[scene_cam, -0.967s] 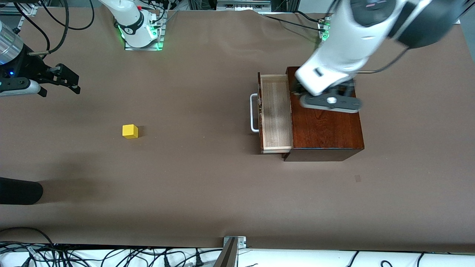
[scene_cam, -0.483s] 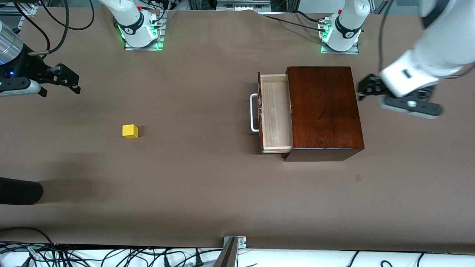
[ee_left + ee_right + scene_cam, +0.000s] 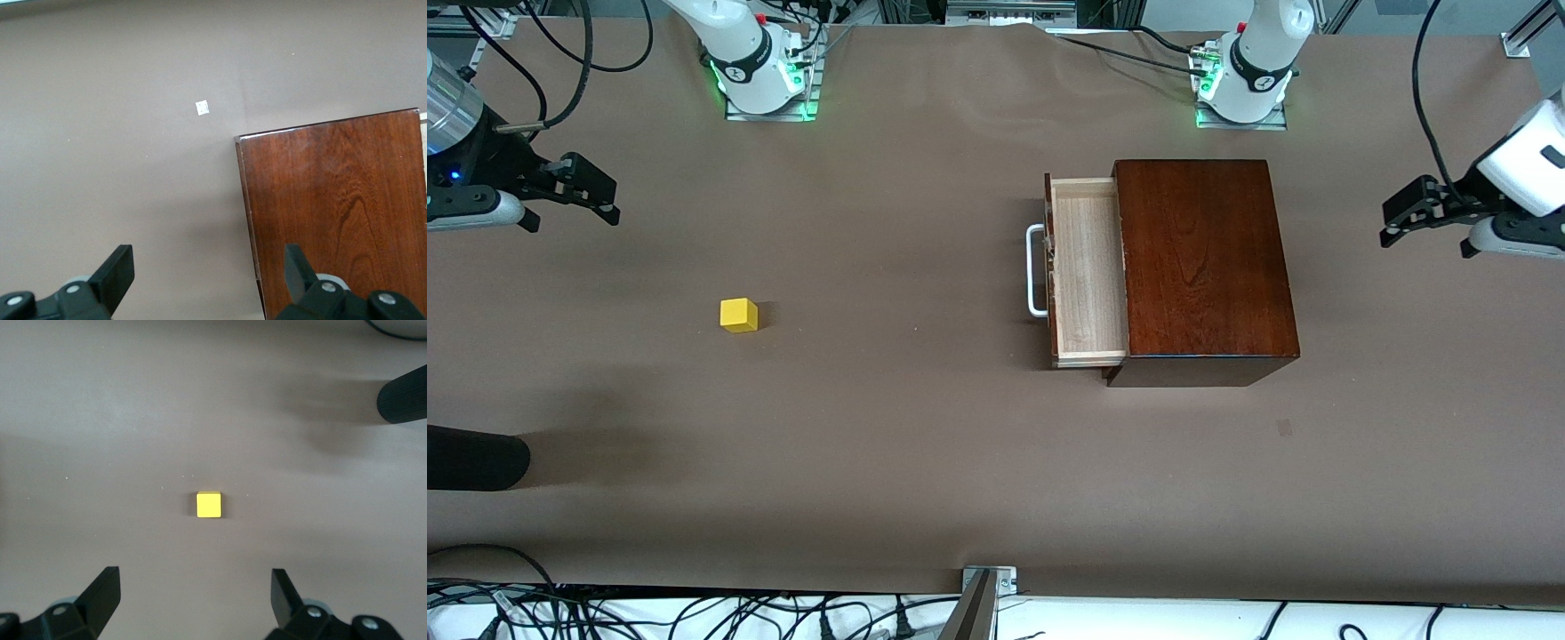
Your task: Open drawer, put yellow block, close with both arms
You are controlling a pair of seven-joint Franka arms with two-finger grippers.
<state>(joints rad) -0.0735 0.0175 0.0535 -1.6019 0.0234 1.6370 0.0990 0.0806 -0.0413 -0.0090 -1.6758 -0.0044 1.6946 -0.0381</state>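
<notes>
Now the left gripper [image 3: 1427,213] has swung off the box [image 3: 1205,267], jaws spread.

The 2 arms are glossy white with dark joint bands, their round bases [image 3: 758,78] [image 3: 1243,84] lit green on bolted metal plates, each with a red button at 1 o'clock. Black cables loop from both, and the right arm [image 3: 454,116] carries a silver collar with a blue light. The left gripper [image 3: 1405,218] and right gripper [image 3: 596,197] have matte black fingers with silver screws
</notes>
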